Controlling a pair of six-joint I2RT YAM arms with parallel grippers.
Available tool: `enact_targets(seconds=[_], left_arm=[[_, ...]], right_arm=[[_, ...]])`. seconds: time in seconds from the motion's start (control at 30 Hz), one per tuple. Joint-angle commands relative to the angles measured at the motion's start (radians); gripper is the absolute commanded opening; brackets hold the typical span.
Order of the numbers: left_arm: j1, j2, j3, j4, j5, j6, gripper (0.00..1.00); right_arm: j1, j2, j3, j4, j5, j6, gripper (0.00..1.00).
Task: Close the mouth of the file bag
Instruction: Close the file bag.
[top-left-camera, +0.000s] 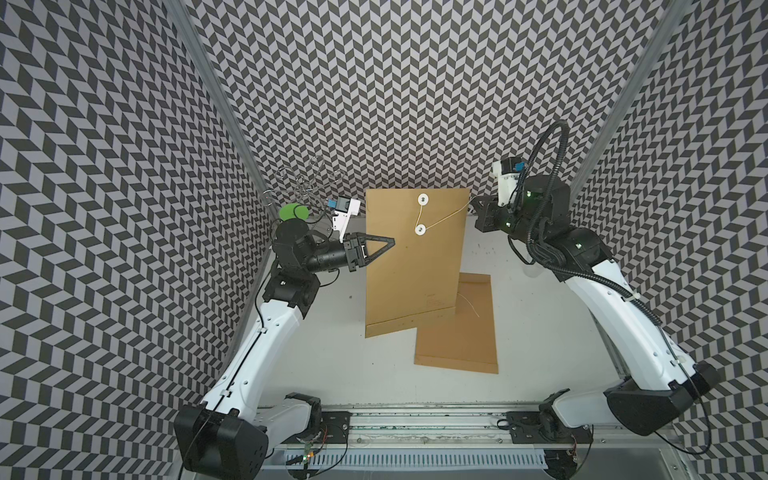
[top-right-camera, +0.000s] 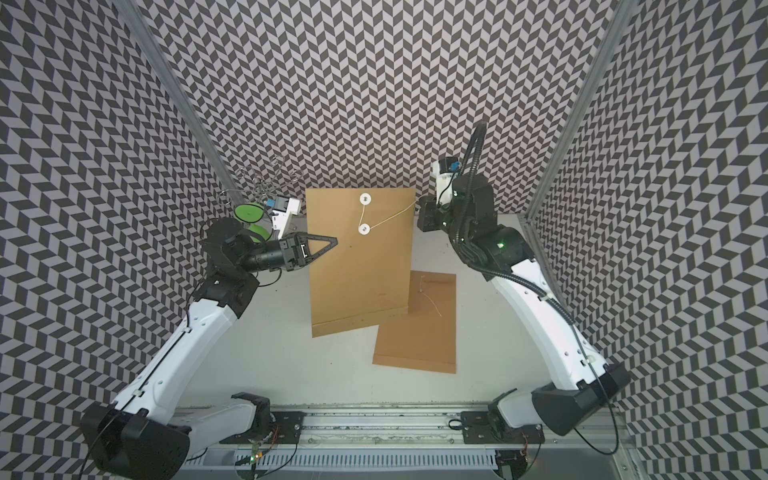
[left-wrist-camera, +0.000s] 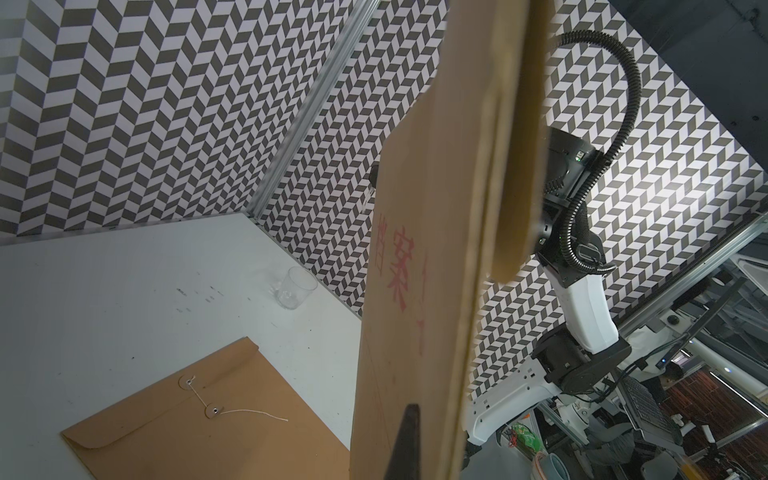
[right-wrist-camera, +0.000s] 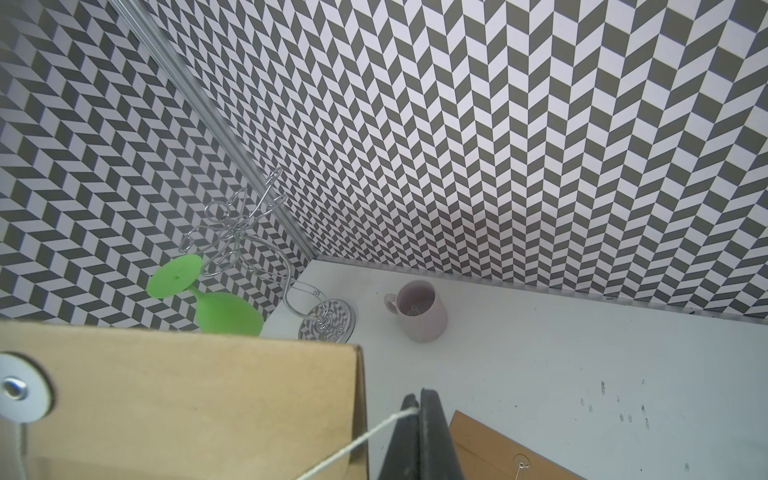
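Note:
A brown file bag (top-left-camera: 415, 282) (top-right-camera: 357, 282) hangs raised over the table, its left edge pinched by my shut left gripper (top-left-camera: 392, 241) (top-right-camera: 336, 240). On the side facing both top views are an upper white disc (top-left-camera: 423, 200) and a lower white disc (top-left-camera: 420, 229). A pale string (top-left-camera: 446, 217) (top-right-camera: 390, 218) runs from the upper disc round the lower one, then taut to my right gripper (top-left-camera: 471, 202) (top-right-camera: 417, 199), which is shut on it. The right wrist view shows the string (right-wrist-camera: 365, 436) entering the shut right gripper (right-wrist-camera: 417, 401). One left finger (left-wrist-camera: 409, 440) lies against the file bag's (left-wrist-camera: 424, 291) red-lettered face.
A second brown file bag (top-left-camera: 461, 332) (left-wrist-camera: 199, 428) lies flat on the white table (top-left-camera: 332, 353), partly under the raised one. A wire rack (top-left-camera: 305, 187) with a green goblet (right-wrist-camera: 224, 311) stands at the back left, beside a pink mug (right-wrist-camera: 419, 311). A clear glass (left-wrist-camera: 295, 286) stands by the right wall.

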Motion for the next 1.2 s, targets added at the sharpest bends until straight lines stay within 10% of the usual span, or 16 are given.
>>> enact_targets(seconds=[0.0,1.17], left_arm=[[0.002,-0.018,0.024,0.018,0.035,0.009,0.0],[-0.048,0.032,-0.044,-0.045,-0.133,0.02,0.0]], right_arm=[[0.007,-0.025,0.006,0.023,0.027,-0.013,0.0],[0.163,0.25,0.388,-0.079,0.168,-0.058,0.0]])
